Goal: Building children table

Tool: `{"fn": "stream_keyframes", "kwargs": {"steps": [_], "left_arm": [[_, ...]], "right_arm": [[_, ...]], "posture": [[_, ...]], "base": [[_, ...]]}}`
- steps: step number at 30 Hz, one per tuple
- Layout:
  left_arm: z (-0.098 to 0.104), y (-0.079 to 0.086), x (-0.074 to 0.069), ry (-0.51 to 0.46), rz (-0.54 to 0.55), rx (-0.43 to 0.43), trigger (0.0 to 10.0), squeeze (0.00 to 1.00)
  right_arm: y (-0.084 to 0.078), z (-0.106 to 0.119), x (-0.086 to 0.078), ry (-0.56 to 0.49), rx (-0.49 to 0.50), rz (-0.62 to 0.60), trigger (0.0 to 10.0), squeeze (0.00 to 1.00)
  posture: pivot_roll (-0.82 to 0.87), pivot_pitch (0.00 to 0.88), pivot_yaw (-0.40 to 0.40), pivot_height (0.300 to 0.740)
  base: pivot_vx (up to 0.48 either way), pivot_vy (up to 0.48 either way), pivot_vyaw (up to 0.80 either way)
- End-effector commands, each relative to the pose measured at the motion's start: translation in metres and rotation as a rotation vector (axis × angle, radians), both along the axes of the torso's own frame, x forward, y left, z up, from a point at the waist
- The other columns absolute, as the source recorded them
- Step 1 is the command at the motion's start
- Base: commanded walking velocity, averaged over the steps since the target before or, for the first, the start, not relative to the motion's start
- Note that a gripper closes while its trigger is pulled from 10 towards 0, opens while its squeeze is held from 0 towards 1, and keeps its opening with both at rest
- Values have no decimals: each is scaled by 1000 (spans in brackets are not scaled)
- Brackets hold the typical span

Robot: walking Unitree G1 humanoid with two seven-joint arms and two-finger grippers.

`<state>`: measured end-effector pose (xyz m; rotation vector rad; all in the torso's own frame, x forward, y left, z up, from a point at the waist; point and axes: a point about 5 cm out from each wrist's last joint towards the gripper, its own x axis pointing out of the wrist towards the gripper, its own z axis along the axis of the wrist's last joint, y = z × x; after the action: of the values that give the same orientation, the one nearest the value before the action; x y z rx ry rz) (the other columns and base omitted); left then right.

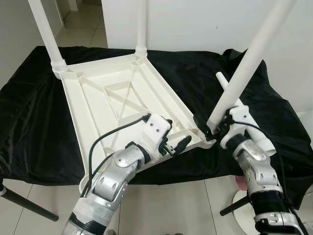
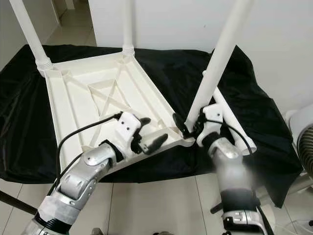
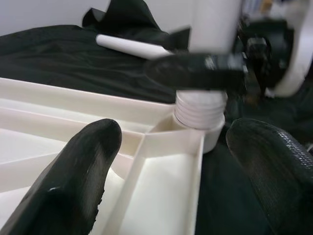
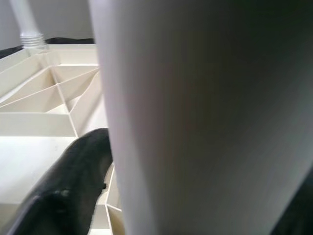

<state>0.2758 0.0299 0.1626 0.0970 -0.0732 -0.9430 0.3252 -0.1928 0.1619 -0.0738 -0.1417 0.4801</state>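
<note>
right gripper (image 1: 213,128) clamps the leaning table leg (image 1: 240,73) at the corner socket (image 3: 199,128); straighten before threading. left gripper (image 1: 177,145) open, hovering over the near edge of the upturned children's table (image 1: 105,105).

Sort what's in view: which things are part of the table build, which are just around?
Job:
- upturned white tabletop
- two fitted legs, at the far corners
- third leg, held at the near corner socket by the right pincer
- loose fourth leg, lying on the cloth
- left pincer, open by the tabletop's near edge

Around:
- black cloth
- fan
</note>
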Motion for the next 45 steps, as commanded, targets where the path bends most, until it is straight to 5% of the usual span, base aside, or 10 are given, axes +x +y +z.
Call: {"fn": "stream_keyframes", "kwargs": {"steps": [1,2,14,15,28,37,45], "left_arm": [[-12,-1,-4,28,-34,49,10000,0],[-15,0,-3,40,-31,54,10000,0],[-23,3,-4,68,-10,64,10000,0],[-22,3,-3,67,-4,63,10000,0],[-21,6,-2,77,21,29,10000,0],[-20,13,2,70,45,36,10000,0],[-12,21,11,55,84,24,10000,0]], "right_arm": [[-1,-6,2,18,-43,31,4471,0],[-3,-7,4,21,-59,31,0,0],[-13,-17,6,55,-50,42,0,0],[-14,-20,4,66,-33,25,10000,0],[-4,-26,-2,103,43,-163,10000,0],[7,-36,-13,169,164,-437,10000,0],[39,-28,-22,170,277,-632,10000,0]], "posture": [[-33,57,-23,740],[-29,58,-24,740],[-30,62,-29,740],[-30,61,-29,740],[-22,55,-35,740],[-16,57,-40,740],[-21,70,-45,740]], "base": [[0,0,0],[0,0,0],[0,0,0],[0,0,0],[0,0,0],[0,0,0],[0,0,0]]}}
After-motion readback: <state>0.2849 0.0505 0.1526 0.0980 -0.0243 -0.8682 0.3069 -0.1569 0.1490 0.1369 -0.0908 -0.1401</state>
